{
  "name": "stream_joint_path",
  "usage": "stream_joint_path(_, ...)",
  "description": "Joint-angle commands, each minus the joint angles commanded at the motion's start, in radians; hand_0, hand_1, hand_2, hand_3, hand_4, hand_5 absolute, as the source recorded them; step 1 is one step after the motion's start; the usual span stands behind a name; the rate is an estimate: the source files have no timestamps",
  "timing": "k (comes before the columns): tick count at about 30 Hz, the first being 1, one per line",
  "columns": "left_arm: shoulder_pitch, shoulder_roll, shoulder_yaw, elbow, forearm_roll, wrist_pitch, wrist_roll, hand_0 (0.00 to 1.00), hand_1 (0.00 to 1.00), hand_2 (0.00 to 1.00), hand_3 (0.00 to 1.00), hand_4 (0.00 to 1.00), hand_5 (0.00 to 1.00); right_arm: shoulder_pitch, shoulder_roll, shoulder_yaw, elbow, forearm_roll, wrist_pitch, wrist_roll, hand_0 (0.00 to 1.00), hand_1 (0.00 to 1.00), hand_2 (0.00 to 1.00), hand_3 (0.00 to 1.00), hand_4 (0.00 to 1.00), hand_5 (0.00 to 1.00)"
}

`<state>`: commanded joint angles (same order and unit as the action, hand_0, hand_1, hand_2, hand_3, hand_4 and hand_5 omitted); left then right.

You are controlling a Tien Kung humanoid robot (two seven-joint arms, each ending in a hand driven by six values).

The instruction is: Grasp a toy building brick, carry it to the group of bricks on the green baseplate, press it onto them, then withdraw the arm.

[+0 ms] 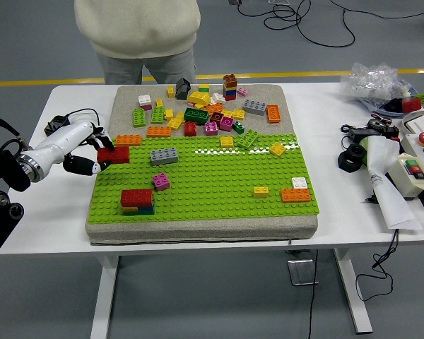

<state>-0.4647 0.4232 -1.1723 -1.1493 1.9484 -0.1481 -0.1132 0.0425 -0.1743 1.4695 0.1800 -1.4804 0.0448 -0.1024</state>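
Observation:
My left hand [100, 155] reaches in from the left edge, over the left rim of the green baseplate [219, 176]. Its fingers are shut on a red brick [114, 155], which hangs just above the plate's upper left corner. The group of bricks [137, 200], a red one on top of yellow, blue and green layers, stands on the plate toward the near left, below and right of the hand. My right arm is out of sight.
Loose on the plate lie a grey brick [164, 156], a pink brick [161, 181], a yellow brick [261, 191] and an orange brick [295, 195]. Several loose bricks [205, 113] crowd the grey mat behind. A person [138, 35] stands at the far side. Control boxes and cables [403, 162] sit at right.

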Motion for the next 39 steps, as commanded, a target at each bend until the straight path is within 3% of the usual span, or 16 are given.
stream_joint_path(10,0.057,0.017,-0.023,-0.103,-0.011,-0.011,0.01,0.606,0.531,0.504,0.506,0.471,0.002,-0.002,-0.004,0.006,0.0,0.001,0.0,0.0,0.768,0.713,0.766,0.764,0.964,0.701)
stream_joint_path(21,0.157,0.04,-0.02,-0.219,-0.021,-0.028,0.022,0.605,0.531,0.504,0.505,0.471,0.002,-0.008,-0.003,0.014,0.0,-0.001,-0.001,-0.004,0.768,0.714,0.766,0.764,0.964,0.7)
stream_joint_path(39,0.184,0.008,0.003,-0.243,-0.026,-0.033,0.025,0.613,0.534,0.509,0.508,0.496,0.002,-0.006,-0.002,0.012,0.0,0.004,-0.002,-0.003,0.768,0.714,0.766,0.764,0.964,0.7)
